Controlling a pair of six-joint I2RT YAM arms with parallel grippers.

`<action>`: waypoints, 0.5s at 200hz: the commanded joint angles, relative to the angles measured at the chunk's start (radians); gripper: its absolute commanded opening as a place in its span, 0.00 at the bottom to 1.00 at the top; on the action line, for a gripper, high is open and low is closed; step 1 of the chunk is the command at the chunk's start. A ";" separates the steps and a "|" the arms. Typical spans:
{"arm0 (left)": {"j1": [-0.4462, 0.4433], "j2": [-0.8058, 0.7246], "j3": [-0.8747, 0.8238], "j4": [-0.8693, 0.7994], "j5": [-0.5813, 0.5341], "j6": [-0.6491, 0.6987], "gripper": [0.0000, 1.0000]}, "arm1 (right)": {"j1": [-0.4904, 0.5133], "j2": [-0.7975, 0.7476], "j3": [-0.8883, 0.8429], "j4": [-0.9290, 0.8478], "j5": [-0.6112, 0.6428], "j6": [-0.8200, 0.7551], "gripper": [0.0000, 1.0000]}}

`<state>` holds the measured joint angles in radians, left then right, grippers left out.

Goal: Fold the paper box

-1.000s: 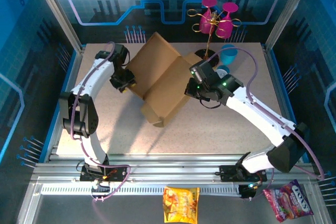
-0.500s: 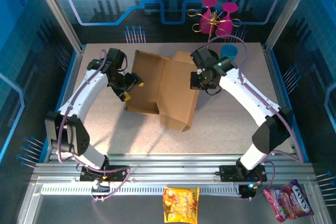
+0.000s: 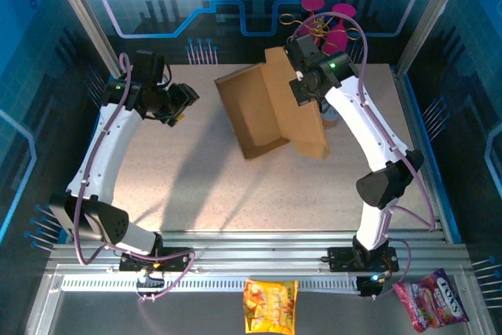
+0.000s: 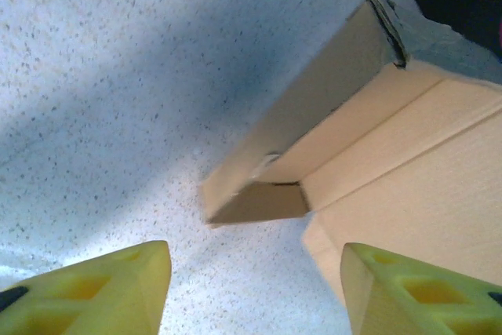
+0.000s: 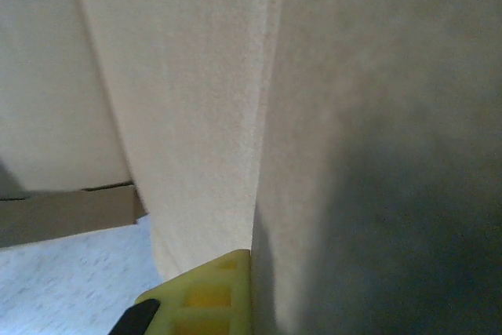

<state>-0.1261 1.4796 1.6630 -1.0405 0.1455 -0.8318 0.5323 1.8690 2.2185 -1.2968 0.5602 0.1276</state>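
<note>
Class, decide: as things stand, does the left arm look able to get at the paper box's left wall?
Probably yes. The left end effector stands open, facing the paper box, with bare table between them; the right end effector holds the box's other side.

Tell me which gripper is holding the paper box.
The right gripper, shut on an upright panel of the paper box. The left gripper is open, off to the box's left, and holds nothing.

Bright light from above falls on the desk (image 3: 235, 186), soft grey shadows lie across it, and up close the paper box (image 5: 196, 76) looks fuzzy and dark on its right side.
</note>
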 commanded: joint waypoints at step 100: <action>0.026 -0.074 -0.036 0.025 -0.110 -0.004 0.49 | 0.322 0.044 -0.291 0.665 0.331 -0.715 0.00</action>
<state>-0.1211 1.4315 1.6272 -1.0153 0.0399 -0.7471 0.8265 1.9404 1.9900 -0.8936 0.9096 -0.3717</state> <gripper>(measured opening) 0.455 0.063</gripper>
